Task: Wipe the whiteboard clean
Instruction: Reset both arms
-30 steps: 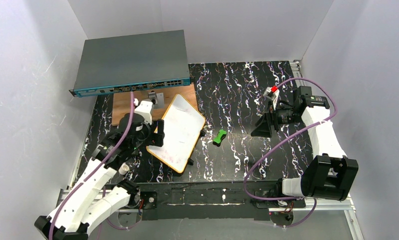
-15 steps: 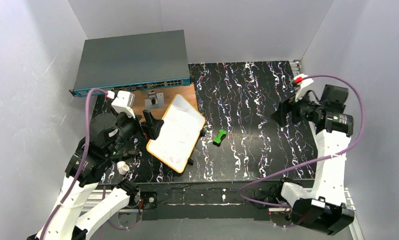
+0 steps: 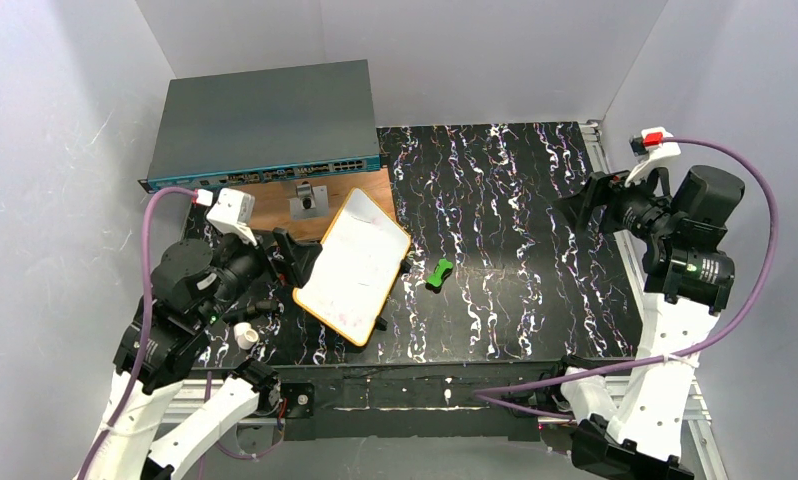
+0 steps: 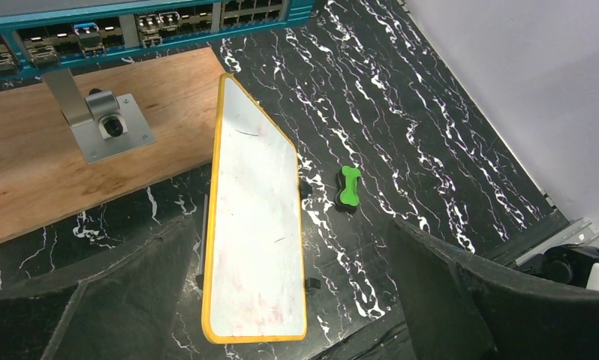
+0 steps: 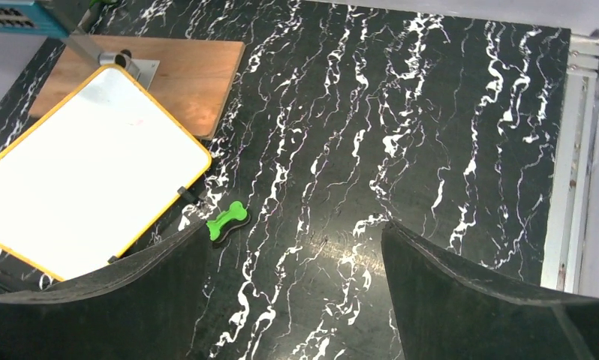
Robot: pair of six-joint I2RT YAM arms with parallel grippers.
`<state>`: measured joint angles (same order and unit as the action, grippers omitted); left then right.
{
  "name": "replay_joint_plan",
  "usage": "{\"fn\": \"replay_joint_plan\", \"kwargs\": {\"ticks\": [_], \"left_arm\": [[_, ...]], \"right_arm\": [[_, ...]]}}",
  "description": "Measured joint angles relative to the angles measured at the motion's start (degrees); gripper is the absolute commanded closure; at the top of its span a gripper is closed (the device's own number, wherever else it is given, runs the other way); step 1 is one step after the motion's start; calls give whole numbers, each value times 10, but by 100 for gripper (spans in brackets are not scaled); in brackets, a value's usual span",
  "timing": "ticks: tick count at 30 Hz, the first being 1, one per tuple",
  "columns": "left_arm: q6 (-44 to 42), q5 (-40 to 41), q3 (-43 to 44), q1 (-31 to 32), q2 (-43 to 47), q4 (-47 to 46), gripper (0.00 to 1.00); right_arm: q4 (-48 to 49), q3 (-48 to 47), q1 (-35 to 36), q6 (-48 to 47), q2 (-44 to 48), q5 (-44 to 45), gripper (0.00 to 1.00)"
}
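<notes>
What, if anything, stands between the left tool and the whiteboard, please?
Nothing visible does. The open left tool hangs just left of the whiteboard, with only open air between them. The green eraser lies off to the board's right.

The small white rectangular whiteboard with an orange rim (image 3: 354,265) lies angled, faint red smudges near its front end.

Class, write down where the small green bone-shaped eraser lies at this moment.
In the top view the small green bone-shaped eraser lies on the black marbled table near its centre, just right of the orange-rimmed whiteboard, apart from it.
</notes>
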<state>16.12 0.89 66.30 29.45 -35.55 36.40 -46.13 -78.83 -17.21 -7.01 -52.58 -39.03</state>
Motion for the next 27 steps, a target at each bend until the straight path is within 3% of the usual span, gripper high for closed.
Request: {"fn": "replay_joint_plan", "kwargs": {"ticks": [10, 27], "left_arm": [[-3, 0, 0, 0, 17, 2, 2], [0, 0, -36, 0, 53, 9, 2]], "right_arm": [[1, 10, 0, 67, 35, 47, 11], [1, 20, -16, 84, 32, -26, 11]]}}
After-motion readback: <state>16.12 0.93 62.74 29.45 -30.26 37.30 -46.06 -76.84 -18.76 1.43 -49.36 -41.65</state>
